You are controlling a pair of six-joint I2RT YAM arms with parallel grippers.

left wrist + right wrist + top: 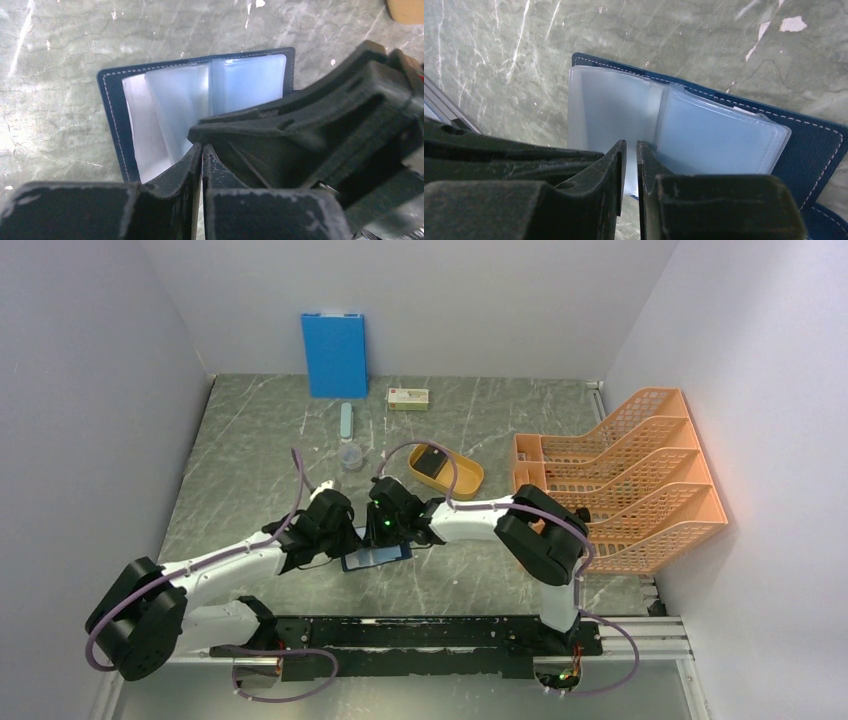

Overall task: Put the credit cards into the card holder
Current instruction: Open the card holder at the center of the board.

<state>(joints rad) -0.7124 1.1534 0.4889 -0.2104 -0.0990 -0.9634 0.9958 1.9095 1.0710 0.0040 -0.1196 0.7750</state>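
Observation:
The card holder lies open on the table between the two arms. Its navy stitched cover faces down and its clear pale-blue sleeves face up. My left gripper is at the holder's near edge, its jaws pressed together to a hairline, with nothing visible between them. From the other side my right gripper hangs over the sleeves. Its jaws are a narrow slit apart and I cannot tell whether they pinch a sleeve. In the left wrist view a right gripper finger reaches across the holder. I see no credit cards.
A yellow oval tray with a dark flat item stands just behind the right arm. An orange file rack fills the right side. At the back are a bright blue board, a small box, a pale strip and a clear cup.

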